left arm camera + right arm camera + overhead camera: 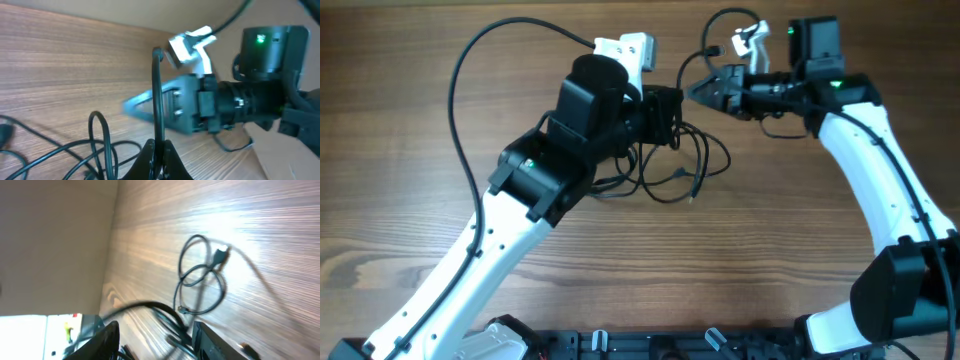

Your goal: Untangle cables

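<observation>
— What are the cables (672,170) like?
— Thin, glossy black cords, looped into loose rings on the wood-grain table (420,200). They lie just beside the left gripper (159,154), on the side nearer the arms' bases. One small oblong plug (220,256) shows at a loop's end, ahead of the right gripper's tips.
— And the left gripper?
— Its jaws are clamped tight on one strand (156,100). The strand rises straight from the fingertips, its long axis upright in the left wrist view, and bends over at the top.
— What stands close by?
— The right gripper (698,90), black and blurred, points its tips at the left one, just beyond the raised strand. Its fingers (107,340) stand apart, gripping nothing, and a blurred cord crosses the gap between them. A thicker arm cable (470,70) arcs behind the left arm.
</observation>
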Robot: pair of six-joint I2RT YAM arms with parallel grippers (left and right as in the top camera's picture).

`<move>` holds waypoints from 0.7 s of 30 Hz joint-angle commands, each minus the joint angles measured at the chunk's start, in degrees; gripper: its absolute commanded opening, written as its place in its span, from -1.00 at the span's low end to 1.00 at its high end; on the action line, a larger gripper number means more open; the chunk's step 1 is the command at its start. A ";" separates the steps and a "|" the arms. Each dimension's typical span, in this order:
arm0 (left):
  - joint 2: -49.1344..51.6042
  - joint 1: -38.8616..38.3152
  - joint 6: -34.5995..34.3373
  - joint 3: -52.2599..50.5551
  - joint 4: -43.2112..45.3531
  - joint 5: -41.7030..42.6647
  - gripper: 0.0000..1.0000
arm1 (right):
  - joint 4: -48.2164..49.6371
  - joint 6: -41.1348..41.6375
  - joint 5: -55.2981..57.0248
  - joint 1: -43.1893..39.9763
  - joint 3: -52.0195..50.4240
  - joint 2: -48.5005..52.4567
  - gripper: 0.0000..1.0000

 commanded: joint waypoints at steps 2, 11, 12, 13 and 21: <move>-1.57 1.16 0.74 0.50 1.29 -1.95 -0.92 | -4.76 -6.49 0.46 -4.70 1.33 -0.98 0.02; -12.07 1.29 -4.59 0.50 9.07 -3.91 -0.92 | -10.62 -10.25 5.29 -4.81 1.33 -0.98 0.08; -12.63 1.29 -7.19 0.50 5.46 -7.30 -0.92 | -10.80 -10.23 5.29 -4.81 1.33 -0.98 0.08; -12.72 1.29 -9.97 0.50 0.98 -11.04 -0.92 | -11.08 -10.25 5.29 -4.81 1.33 -0.98 0.08; 0.02 1.53 -15.76 0.48 -25.70 -19.23 -0.92 | -15.19 -12.85 6.58 -1.99 1.33 -0.98 0.08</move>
